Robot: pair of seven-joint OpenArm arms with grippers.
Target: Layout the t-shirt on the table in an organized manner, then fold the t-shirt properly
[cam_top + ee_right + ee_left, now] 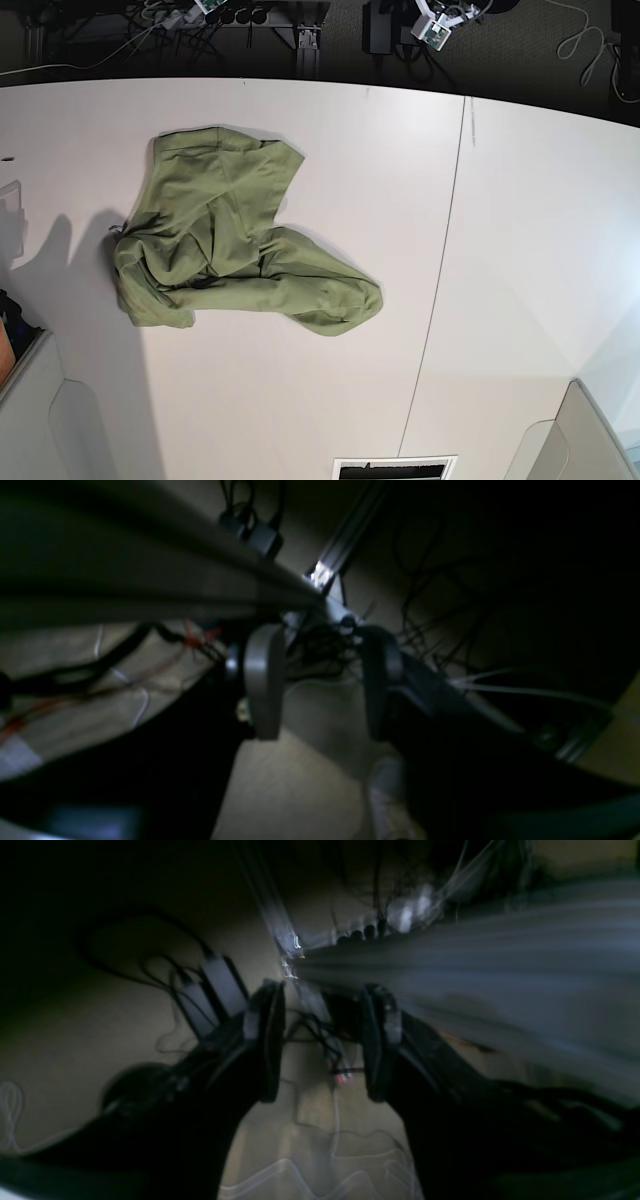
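The olive-green t-shirt [230, 250] lies crumpled on the left half of the white table [520, 200], bunched at its left side, with one lobe trailing toward the middle. Parts of both grippers show at the top edge of the base view. In the left wrist view my left gripper [324, 1040] is open with nothing between its dark fingers; it looks past the blurred table edge [525, 970] at the floor. In the right wrist view my right gripper [322, 680] is open and empty too, beyond the table's far edge [150, 580]. The t-shirt is not visible in either wrist view.
A thin dark seam [440, 270] crosses the table right of the shirt. Grey arm housings sit at the near corners [60, 420] [585, 440]. Cables and power bricks [215, 990] lie on the floor. A slotted plate [395, 467] is at the near edge.
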